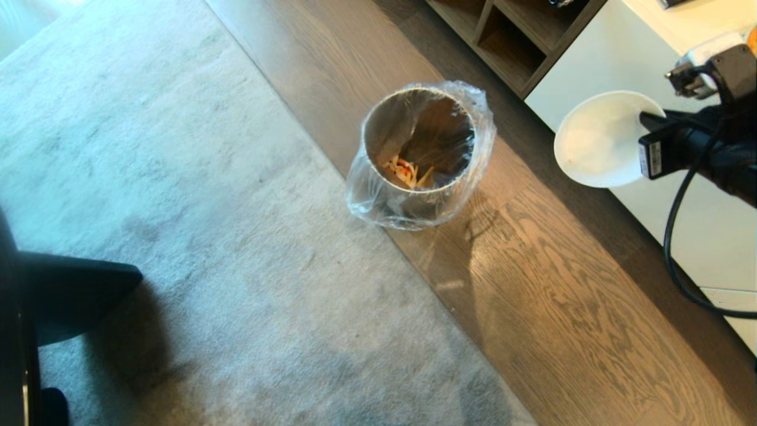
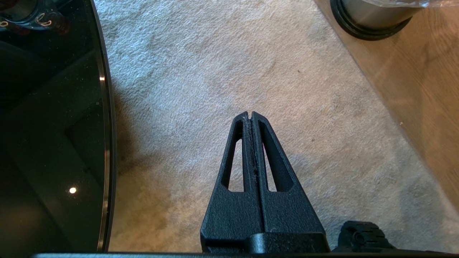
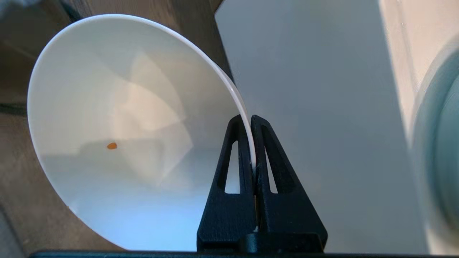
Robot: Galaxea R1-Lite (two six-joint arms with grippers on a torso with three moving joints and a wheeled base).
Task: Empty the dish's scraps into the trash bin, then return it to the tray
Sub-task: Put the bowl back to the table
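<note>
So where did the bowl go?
In the head view the bowl is on the right, held by its rim in the right tool, beside the white cabinet, right of the bin.

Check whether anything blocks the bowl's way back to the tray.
Cannot say: the tray is in no view. The right claw grips the bowl by its rim beside the white cabinet, clear of the trash bin.

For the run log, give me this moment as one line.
right hand: shut on dish rim | scraps: in trash bin | left hand: shut, idle
</note>
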